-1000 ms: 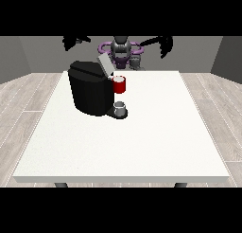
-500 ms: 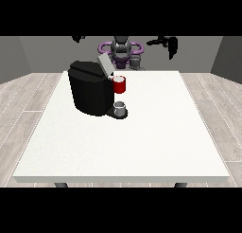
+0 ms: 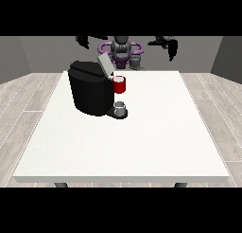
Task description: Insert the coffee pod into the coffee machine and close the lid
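Note:
The black coffee machine (image 3: 90, 87) stands at the table's back left with its grey lid (image 3: 104, 64) tilted up and open. A red pod holder (image 3: 119, 85) with a pale top juts from its front, above a small grey cup (image 3: 120, 107) on the base. A small grey cylinder (image 3: 136, 62), apparently the coffee pod, stands at the far table edge in front of the robot. The hand at the view's left (image 3: 83, 40) and the hand at the view's right (image 3: 170, 46) hang raised above the far edge, both apart from the machine and the pod and holding nothing.
The white table (image 3: 142, 142) stretches towards the camera in front of the machine. The robot's torso (image 3: 121, 49) sits behind the far edge. Wooden floor surrounds the table.
Both raised hands have shifted a little: the one at the view's left moved inward, the one at the view's right drifted outward and slightly down. The machine, lid and pod are unmoved.

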Available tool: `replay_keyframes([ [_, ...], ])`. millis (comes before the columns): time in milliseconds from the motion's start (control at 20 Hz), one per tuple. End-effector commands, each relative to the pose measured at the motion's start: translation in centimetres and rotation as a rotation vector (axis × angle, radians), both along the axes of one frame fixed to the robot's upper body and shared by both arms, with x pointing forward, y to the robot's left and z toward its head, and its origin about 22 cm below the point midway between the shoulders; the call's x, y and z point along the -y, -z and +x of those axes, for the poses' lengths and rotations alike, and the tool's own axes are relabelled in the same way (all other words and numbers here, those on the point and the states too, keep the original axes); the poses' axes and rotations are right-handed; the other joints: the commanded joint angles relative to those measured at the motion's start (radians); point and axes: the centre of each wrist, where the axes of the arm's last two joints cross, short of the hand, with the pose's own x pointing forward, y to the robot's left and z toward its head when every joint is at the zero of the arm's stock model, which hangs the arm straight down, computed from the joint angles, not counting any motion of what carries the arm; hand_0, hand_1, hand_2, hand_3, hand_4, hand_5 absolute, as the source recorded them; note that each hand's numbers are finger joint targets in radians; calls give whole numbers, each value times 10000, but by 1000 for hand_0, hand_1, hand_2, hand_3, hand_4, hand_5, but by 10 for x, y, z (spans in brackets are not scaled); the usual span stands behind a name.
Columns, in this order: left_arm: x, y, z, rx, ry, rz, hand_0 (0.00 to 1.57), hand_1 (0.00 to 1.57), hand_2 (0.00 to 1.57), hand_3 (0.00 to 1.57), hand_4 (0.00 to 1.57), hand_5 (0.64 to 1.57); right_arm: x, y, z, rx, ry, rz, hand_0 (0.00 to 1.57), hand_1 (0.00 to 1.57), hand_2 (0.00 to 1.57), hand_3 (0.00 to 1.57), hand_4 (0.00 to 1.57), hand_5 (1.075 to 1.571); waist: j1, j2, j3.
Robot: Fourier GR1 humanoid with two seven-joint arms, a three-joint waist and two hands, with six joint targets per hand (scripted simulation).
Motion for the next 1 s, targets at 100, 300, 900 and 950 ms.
replay_keyframes([
  [100, 16, -13, -11, 620, -94, -379, 0, 0, 0, 0, 0, 1571, -3, -13, 28, 341, 55, 359, 0, 0, 0, 0, 0, 1571, 217, 783, 2],
  [300, 0, -23, -19, 585, -633, -326, 0, 0, 0, 0, 0, 1571, 11, 1, 25, -198, 72, 460, 0, 0, 0, 0, 0, 1571, 155, 1007, 2],
  [900, -35, -43, -43, 842, -808, -39, 0, 0, 0, 0, 0, 1571, -18, -15, 58, 253, -638, 1, 0, 0, 0, 0, 0, 1571, -217, 1694, -1],
  [950, -18, -32, -49, 930, -927, 199, 0, 0, 0, 0, 0, 1571, -32, -11, 56, 154, -623, -151, 0, 0, 0, 0, 0, 1571, -278, 1693, -1],
])
